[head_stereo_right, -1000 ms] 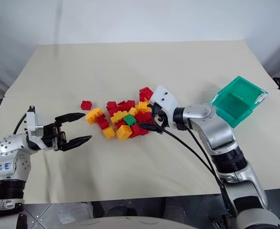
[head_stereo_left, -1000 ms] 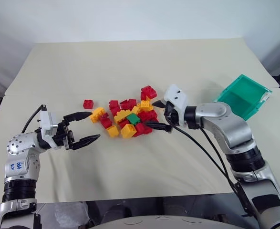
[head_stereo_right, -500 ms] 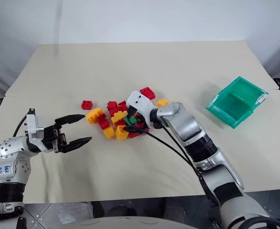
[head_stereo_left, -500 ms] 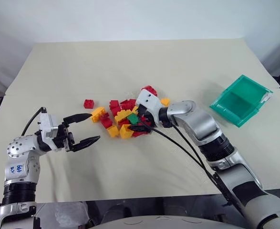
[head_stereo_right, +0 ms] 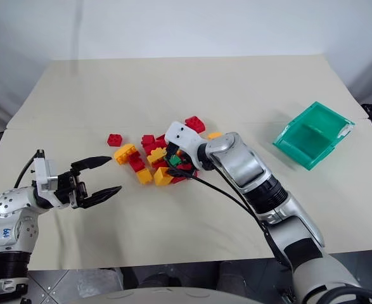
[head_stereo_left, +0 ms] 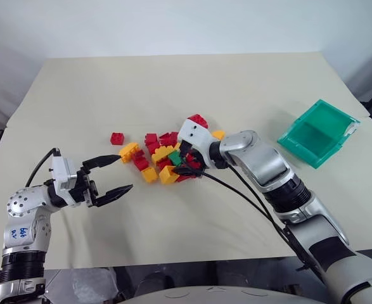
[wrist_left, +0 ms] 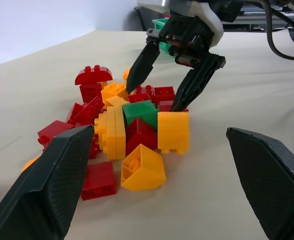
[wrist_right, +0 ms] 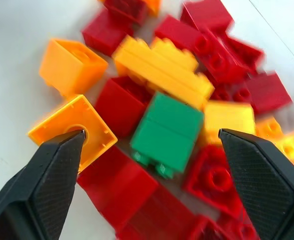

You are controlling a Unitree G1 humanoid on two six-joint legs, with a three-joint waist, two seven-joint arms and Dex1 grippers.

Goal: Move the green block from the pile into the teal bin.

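Right fingers (wrist_left: 157,62) now spread over the green block (wrist_left: 141,113).

We see green block (wrist_right: 168,131): smooth glossy plastic. Pile (head_stereo_left: 163,154) of red and yellow bricks: same shiny moulded plastic, studded tops. Teal bin (head_stereo_left: 319,132): translucent plastic, smooth walls. Worktop (head_stereo_left: 173,88): matt cream covering, faintly creased. Left pincer (wrist_left: 152,190) fingers (wrist_left: 46,190): matt black, fine cross-hatched texture.

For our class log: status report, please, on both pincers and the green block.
Right pincer open, poised over the green block. Left pincer open, off beside the pile. Green block wedged among red and yellow bricks. Teal bin waiting.
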